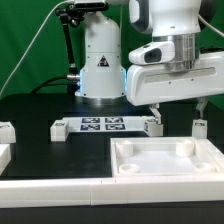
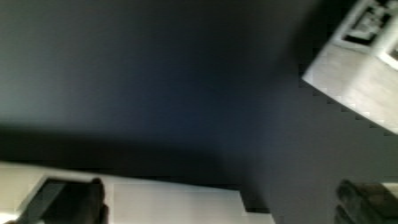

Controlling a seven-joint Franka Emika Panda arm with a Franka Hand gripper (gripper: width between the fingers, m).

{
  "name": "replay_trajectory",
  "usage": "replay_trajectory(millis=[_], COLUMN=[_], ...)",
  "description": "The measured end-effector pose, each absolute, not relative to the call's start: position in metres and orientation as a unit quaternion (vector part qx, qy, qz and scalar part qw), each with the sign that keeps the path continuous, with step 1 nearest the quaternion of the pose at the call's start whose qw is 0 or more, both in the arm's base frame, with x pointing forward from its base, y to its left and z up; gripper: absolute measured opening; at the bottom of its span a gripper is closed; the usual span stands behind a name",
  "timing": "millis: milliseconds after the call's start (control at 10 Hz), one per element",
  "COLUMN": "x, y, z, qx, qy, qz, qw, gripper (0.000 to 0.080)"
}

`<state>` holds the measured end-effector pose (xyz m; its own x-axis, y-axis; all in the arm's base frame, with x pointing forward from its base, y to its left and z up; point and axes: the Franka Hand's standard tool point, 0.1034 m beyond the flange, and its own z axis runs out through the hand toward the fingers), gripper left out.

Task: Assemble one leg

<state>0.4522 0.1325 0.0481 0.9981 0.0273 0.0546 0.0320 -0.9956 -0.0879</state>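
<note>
A small white leg (image 1: 153, 125) stands on the black table at the right end of the marker board (image 1: 100, 125). Another leg (image 1: 200, 127) stands further to the exterior view's right, and a third (image 1: 5, 132) at the left edge. My gripper (image 1: 177, 108) hangs open and empty above the table, one finger (image 1: 150, 108) just above the first leg, not touching it. In the wrist view the gripper (image 2: 214, 200) is open, its dark fingertips (image 2: 63, 195) wide apart. A blurred white piece (image 2: 169, 185) lies between them. A white part with a tag (image 2: 356, 50) shows at the edge.
A large white square tray-like piece (image 1: 165, 160) with corner sockets lies at the front right. A long white bar (image 1: 50, 186) runs along the front. The robot base (image 1: 100, 60) stands behind the marker board. A green backdrop (image 1: 30, 40) is behind.
</note>
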Motion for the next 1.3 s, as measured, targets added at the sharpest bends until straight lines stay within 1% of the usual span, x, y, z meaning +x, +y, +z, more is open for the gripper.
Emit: replay_trajectory(millis=[300,400,700,1100,1200,1300], x=[0.451,0.45,0.444,0.443,0.441,0.442], y=[0.135,0.14,0.159,0.159,0.157,0.156], z=[0.048,0.048,0.049,0.048,0.047,0.046], qx=[-0.993,-0.984,-0.961,-0.967,-0.974,-0.974], qy=[0.107,0.166,0.27,0.245,0.215,0.204], qz=[-0.019,-0.014,-0.004,0.003,0.034,0.072], qw=[0.055,0.06,0.068,0.066,0.062,0.066], gripper=[0.0649,0.0649,0.0649,0.0649,0.0649,0.0649])
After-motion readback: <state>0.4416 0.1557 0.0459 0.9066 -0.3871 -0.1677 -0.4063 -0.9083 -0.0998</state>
